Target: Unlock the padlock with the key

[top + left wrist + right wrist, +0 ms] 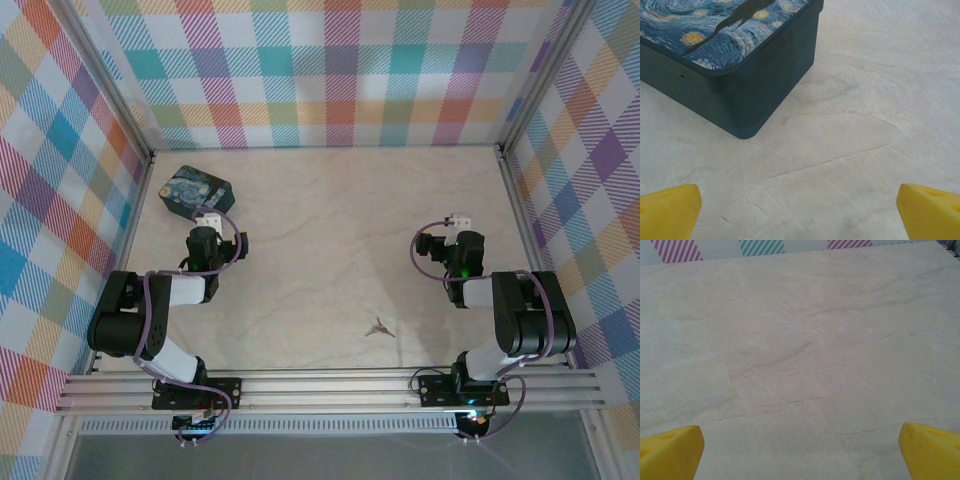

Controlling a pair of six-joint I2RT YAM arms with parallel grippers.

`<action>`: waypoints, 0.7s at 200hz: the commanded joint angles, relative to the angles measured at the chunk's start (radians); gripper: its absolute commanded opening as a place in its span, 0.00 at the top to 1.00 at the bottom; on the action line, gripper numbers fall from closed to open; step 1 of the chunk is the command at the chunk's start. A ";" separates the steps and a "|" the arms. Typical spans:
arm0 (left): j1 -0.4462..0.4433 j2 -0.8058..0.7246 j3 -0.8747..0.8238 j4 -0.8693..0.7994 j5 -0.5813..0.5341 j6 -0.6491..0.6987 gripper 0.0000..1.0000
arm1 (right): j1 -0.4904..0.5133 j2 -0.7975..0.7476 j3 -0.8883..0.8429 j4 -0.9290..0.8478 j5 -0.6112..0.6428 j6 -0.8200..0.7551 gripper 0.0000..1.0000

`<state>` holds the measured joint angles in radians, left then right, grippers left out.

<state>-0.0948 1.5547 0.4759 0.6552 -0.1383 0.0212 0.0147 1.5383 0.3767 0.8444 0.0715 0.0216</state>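
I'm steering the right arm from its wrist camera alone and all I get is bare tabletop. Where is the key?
Observer: The key lies behind your camera, near the table's near edge, left of your arm's base.
Operator: Anything else out there?
Observer: A blue swirl-painted tin box sits in the far left corner.
Operator: Is the left arm near it?
Observer: Yes. The left arm points at the box's near corner, jaws open and apart from it.
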 commanded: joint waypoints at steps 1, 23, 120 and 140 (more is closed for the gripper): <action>0.008 -0.015 0.022 -0.002 0.017 0.016 0.00 | 0.005 -0.006 0.021 0.008 0.005 0.013 0.00; 0.009 -0.016 0.023 -0.004 0.019 0.016 0.00 | 0.005 -0.006 0.021 0.007 0.005 0.011 0.00; 0.034 -0.019 0.085 -0.113 0.070 0.004 0.00 | 0.004 -0.016 0.029 -0.015 -0.002 0.008 0.00; 0.034 -0.081 0.093 -0.171 0.053 0.001 0.00 | 0.005 -0.081 0.083 -0.169 0.032 0.019 0.00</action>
<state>-0.0738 1.5524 0.5308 0.5682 -0.0875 0.0231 0.0147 1.5330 0.3889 0.8112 0.0723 0.0216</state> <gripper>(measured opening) 0.999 0.997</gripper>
